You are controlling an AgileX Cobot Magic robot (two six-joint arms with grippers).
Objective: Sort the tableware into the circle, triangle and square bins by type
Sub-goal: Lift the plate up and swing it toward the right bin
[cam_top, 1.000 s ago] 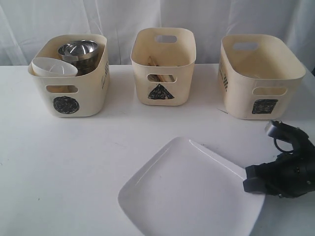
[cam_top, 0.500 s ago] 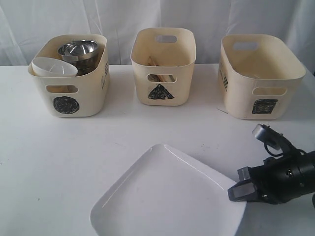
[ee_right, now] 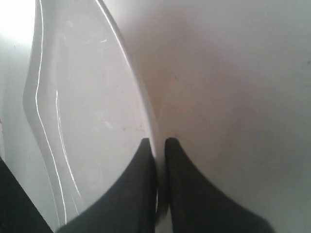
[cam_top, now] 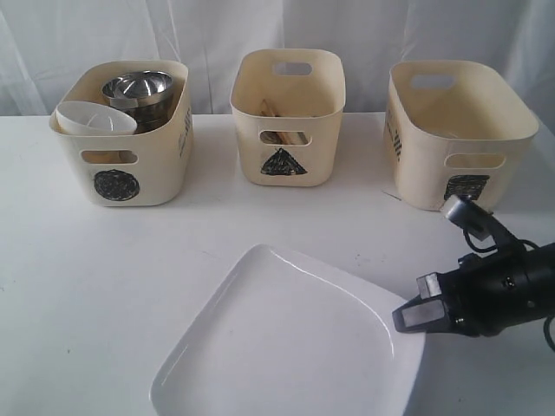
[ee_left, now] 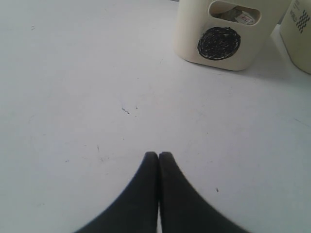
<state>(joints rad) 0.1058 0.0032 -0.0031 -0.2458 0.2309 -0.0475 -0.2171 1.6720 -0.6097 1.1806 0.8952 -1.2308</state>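
The large white squarish plate (cam_top: 277, 338) lies at the front of the table, its right edge raised. My right gripper (cam_top: 402, 317) is shut on that edge; in the right wrist view the rim of the plate (ee_right: 82, 97) runs between the fingers of the right gripper (ee_right: 156, 141). The circle bin (cam_top: 143, 165) at back left holds nested steel bowls (cam_top: 139, 87) and a white bowl (cam_top: 94, 119). The triangle bin (cam_top: 251, 147) stands in the middle and the square bin (cam_top: 425, 165) at back right. My left gripper (ee_left: 158, 154) is shut on nothing above bare table, short of the circle bin (ee_left: 189, 29).
A white curtain hangs behind the bins. Bare white table (cam_top: 104, 286) stretches left of the plate. The side of the triangle bin (ee_left: 301, 29) shows at the edge of the left wrist view. Something wooden shows through the triangle bin's handle hole (cam_top: 284, 138).
The right gripper has closed on the plate's right rim. It has dragged the plate leftward and tipped that edge up. The left gripper has stayed shut.
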